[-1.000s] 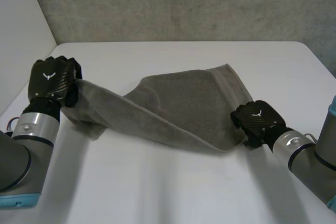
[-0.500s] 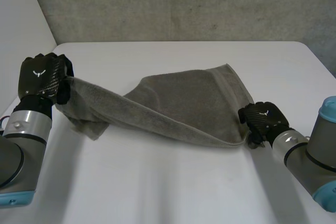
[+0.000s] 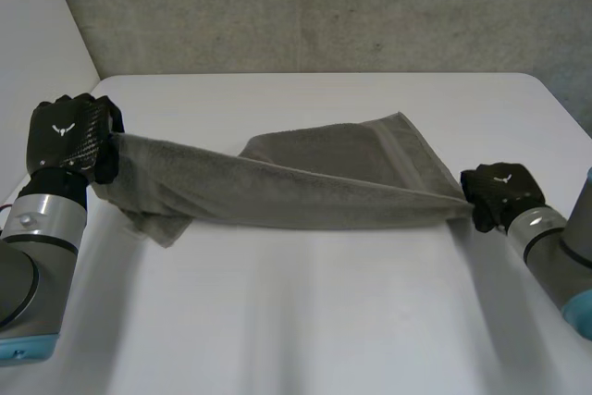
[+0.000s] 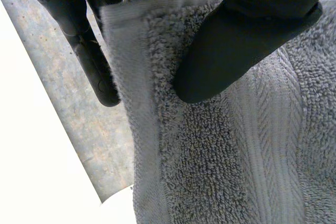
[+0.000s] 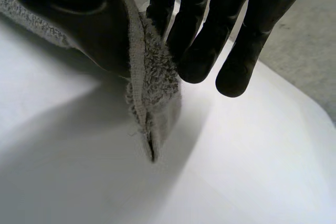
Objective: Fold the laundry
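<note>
While each black hand clamps one end of it, the grey terry-cloth towel [image 3: 305,196] hangs stretched between them, and that is the relation we think the next move depends on. The towel lies inward from both hands, and its long axis runs side to side across the white table [image 3: 324,321], parallel to the robot's front. Neither hand is nearer: each holds its own end.

We read the left hand [image 3: 69,136] as shut on the towel. In its wrist view the thumb presses the cloth just inside the hemmed edge against the fingers behind it. It holds that end lifted at the table's left edge, with a loose corner drooping below it onto the table.

The right hand [image 3: 499,191] sits lower, close to the table near its right side. Its wrist view shows a bunched corner nipped between the thumb and the fingers.

From the raised left end the towel slopes down toward the right hand as a taut, gathered band. Its far portion rests on the table around the middle. We judge the cloth is not yet spread, so it probably needs laying flat along this axis before any fold.
</note>
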`<state>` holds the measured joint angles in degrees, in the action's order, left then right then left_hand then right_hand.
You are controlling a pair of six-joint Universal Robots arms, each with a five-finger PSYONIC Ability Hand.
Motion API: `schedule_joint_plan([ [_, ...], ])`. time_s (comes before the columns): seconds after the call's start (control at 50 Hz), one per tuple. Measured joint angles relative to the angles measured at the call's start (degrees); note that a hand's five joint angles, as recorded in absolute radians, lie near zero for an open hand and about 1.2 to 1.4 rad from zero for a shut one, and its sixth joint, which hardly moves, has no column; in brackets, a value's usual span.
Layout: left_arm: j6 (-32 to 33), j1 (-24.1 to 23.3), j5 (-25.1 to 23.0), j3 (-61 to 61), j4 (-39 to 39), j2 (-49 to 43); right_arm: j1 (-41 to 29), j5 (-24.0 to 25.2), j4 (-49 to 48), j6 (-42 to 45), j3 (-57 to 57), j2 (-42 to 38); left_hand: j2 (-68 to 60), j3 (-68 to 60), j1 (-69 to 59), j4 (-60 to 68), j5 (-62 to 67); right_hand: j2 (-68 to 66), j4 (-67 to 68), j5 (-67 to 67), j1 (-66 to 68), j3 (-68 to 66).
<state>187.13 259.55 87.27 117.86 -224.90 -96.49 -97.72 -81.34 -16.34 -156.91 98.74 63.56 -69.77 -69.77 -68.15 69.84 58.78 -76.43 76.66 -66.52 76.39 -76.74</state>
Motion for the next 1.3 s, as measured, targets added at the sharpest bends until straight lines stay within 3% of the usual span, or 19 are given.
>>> schedule_joint_plan([
  [0.16,0.3,0.0,-0.1,0.4,0.5,1.0,2.9,1.0,5.4,4.8,-1.4,6.1,0.0,0.0,0.0,0.0,0.0,0.0,0.0,0.0,0.0,0.0],
  [0.32,0.7,-0.1,-1.0,3.3,4.1,7.6,7.2,4.7,21.6,25.5,-3.1,14.5,0.0,0.0,0.0,0.0,0.0,0.0,0.0,0.0,0.0,0.0],
  [0.42,0.7,0.8,-3.2,4.9,10.4,15.4,10.2,6.3,34.4,36.1,-5.5,20.8,0.0,0.0,0.0,0.0,0.0,0.0,0.0,-0.3,0.0,0.0],
  [0.52,0.5,3.0,-5.5,3.6,18.2,22.8,11.7,9.1,41.1,35.5,-11.0,26.5,0.0,0.0,0.0,0.0,0.0,-0.6,0.0,-0.5,0.0,-0.1],
  [0.7,0.2,4.7,-6.7,-4.8,28.8,27.7,12.6,15.0,43.5,23.8,-23.3,29.1,0.0,0.0,0.0,0.0,0.3,-0.6,0.0,-0.8,0.0,-0.2],
  [0.9,0.5,4.4,-6.6,-11.0,29.9,16.6,10.5,14.2,47.3,24.5,-27.0,17.4,0.0,0.0,0.0,0.0,0.3,-0.6,0.0,-0.8,0.0,-0.2],
  [1.08,3.3,1.5,-5.8,-21.5,30.5,-5.5,4.1,6.1,49.9,30.2,-34.7,0.7,0.0,0.0,0.0,0.0,0.3,-0.6,0.0,-0.8,0.0,-0.2],
  [1.16,8.8,-1.3,-4.1,-31.0,31.3,-14.4,1.2,1.5,49.7,30.6,-43.8,-7.1,0.0,0.0,0.0,0.0,0.3,-0.6,0.0,-0.8,0.0,-0.2],
  [1.3,16.0,-4.6,-1.1,-48.4,29.8,-20.0,-3.0,-1.4,45.6,23.9,-66.7,-14.6,0.0,0.0,0.0,0.0,0.3,-0.6,0.0,-0.8,0.0,-0.2],
])
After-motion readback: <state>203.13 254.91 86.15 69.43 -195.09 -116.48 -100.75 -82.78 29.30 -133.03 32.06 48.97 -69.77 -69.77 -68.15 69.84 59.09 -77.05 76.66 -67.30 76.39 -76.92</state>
